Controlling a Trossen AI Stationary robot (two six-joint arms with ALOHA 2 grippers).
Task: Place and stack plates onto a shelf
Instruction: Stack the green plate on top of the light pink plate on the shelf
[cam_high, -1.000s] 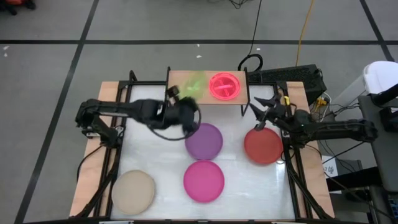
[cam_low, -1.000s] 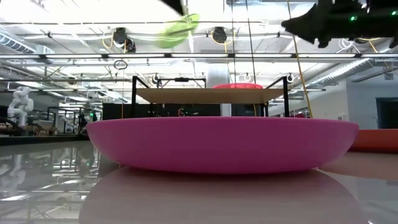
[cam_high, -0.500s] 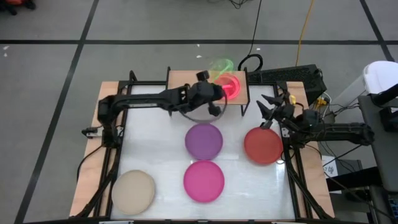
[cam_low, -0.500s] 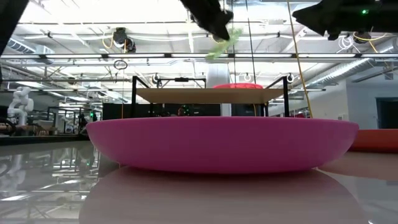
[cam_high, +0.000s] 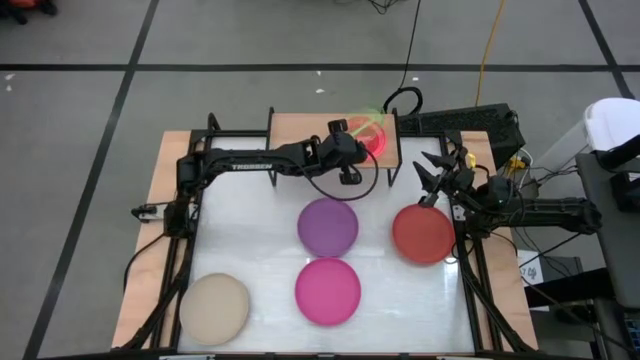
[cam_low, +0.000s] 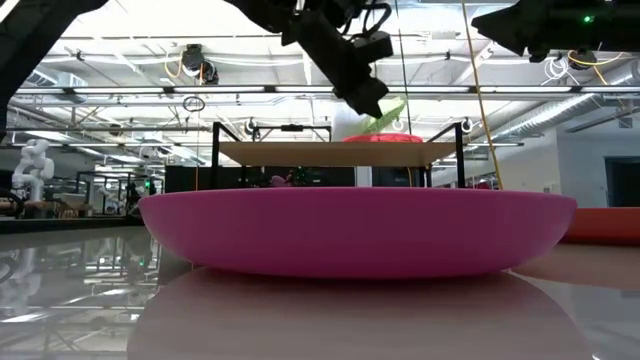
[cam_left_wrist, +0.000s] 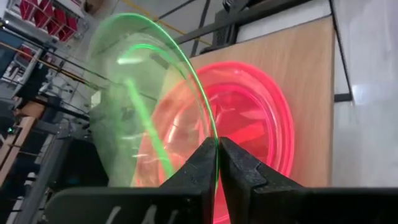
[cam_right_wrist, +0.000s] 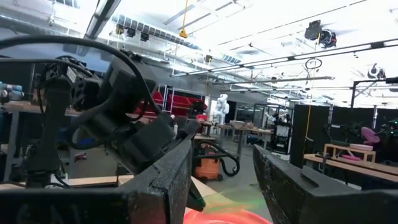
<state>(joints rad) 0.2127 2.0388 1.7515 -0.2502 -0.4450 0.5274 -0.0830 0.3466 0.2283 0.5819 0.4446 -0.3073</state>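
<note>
The left pincer (cam_high: 356, 133), reaching to the upper centre of the overhead view, is clamped on the rim of the translucent green plate (cam_left_wrist: 143, 106). It holds that plate tilted, right over the translucent pink plate (cam_left_wrist: 261, 124) that lies on the right half of the light-wood shelf (cam_high: 295, 128). The low view shows the green plate slanted just above the pink one; whether they touch cannot be told.

The right pincer (cam_high: 432, 178) hangs at the right of the frame, fingers spread apart and empty, beside the upper edge of the red plate (cam_high: 423, 233).

On the white bench (cam_high: 250, 240) lie the purple plate (cam_high: 328, 225) at centre, the magenta plate (cam_high: 328, 291) below it, and the beige plate (cam_high: 214, 307) at lower left.
</note>
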